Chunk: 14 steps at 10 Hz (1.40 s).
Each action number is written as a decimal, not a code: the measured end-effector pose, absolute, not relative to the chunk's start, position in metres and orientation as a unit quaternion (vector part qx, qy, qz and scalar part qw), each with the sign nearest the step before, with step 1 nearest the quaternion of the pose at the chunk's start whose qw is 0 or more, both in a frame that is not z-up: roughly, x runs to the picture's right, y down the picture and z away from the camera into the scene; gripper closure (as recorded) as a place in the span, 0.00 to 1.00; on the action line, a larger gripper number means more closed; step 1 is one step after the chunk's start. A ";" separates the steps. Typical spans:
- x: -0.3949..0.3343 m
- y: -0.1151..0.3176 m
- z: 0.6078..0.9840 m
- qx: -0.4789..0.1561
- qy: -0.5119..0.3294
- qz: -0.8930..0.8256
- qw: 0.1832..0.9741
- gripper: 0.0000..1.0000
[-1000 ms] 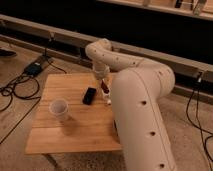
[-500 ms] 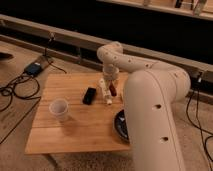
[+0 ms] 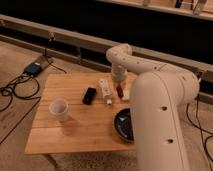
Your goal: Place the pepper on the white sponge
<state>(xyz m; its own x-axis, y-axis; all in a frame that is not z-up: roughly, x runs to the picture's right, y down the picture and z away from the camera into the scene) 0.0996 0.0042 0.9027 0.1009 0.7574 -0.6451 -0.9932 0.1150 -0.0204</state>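
At mid-frame, a little right of centre, over the far side of the wooden table (image 3: pixel 75 132): spot the gripper (image 3: pixel 119 84), pointing straight down from the white arm (image 3: pixel 155 95). Looks pinched onto the pepper (image 3: pixel 120 92), dark red and slim, hanging upright from the tip. Hard to say whether touching the tabletop at the bottom end.

Just right of the pepper, find the white sponge (image 3: pixel 126 94), showing only as a pale sliver, otherwise hidden behind the big arm segment filling the right of the frame. So: pepper beside the sponge's left edge, not on top of it, as far as can be seen.

Now left of the pepper, see the white bottle (image 3: pixel 105 91), lying on its side, lengthwise up and down the frame. Further left, near it but apart, the black device (image 3: pixel 89 95), flat on the wood. Down toward the lower left, well apart from the rest, a white cup (image 3: pixel 59 108), standing upright. At lower centre-right, on the table's near right part, a black bowl (image 3: pixel 123 125), partly cut off by the arm.

Off the table, at far left on the floor, dark cables (image 3: pixel 12 92) and a blue box (image 3: pixel 34 69).
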 end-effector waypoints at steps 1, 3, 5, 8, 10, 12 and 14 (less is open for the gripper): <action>0.107 0.007 0.905 -0.234 0.255 0.628 0.697 1.00; 0.122 0.013 0.911 -0.232 0.264 0.642 0.681 1.00; 0.134 0.020 0.916 -0.230 0.271 0.653 0.669 1.00; 0.151 0.028 0.926 -0.228 0.276 0.668 0.653 1.00; 0.161 0.031 0.930 -0.227 0.279 0.674 0.646 1.00; 0.165 0.033 0.934 -0.225 0.281 0.675 0.644 0.90; 0.167 0.034 0.937 -0.224 0.282 0.675 0.644 0.69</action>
